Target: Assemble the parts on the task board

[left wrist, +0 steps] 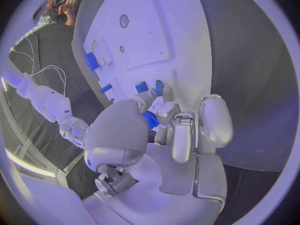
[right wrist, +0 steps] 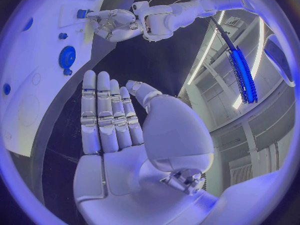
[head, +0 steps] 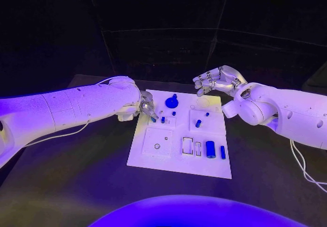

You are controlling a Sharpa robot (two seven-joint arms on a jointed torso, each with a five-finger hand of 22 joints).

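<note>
Reaching in from the left, the left hand sits low over the far-left corner region of the white rectangular task board, at its left edge. The left wrist view shows its fingers curled inward with a small blue cylindrical part pinched between thumb and fingertips, just above the board surface. Beside it, two short blue pegs stand in the board. Further along, a round blue gear-like part rests near the board's far edge, with a small blue slanted peg toward the middle. Nearer the robot lie a larger blue cylinder and a thin blue bar, side by side, right of two rectangular slots. Off the far-right corner, the right hand hovers above the black table, fingers straight and close together, palm open, holding nothing.
</note>
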